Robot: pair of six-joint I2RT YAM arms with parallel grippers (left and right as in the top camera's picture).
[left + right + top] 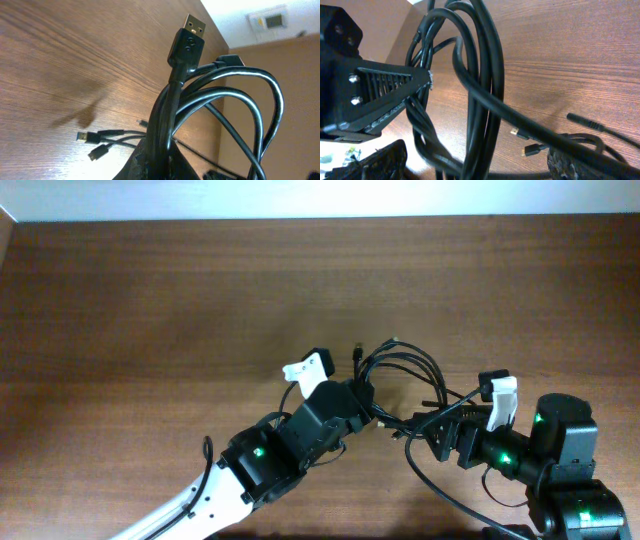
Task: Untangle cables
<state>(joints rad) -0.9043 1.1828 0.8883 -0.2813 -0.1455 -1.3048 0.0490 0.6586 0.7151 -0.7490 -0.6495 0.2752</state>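
Note:
The cables [405, 370] form a black tangle of loops over the middle of the table, between my two arms. My left gripper [362, 402] is shut on a bunch of them. In the left wrist view the strands rise out of the jaws [162, 160], with a gold-tipped USB plug [189, 31] pointing up. Two loose plugs [100, 145] hang above the wood behind. My right gripper [420, 425] stands open at the tangle's right side. In the right wrist view, several strands [480, 75] pass between its fingers [382, 160] without being pinched.
The wooden table [150, 310] ends at a white wall along the far side. My right arm's own thicker wire [440, 485] curves along the near side. The left gripper's black ribbed finger [390, 95] sits close on the left in the right wrist view.

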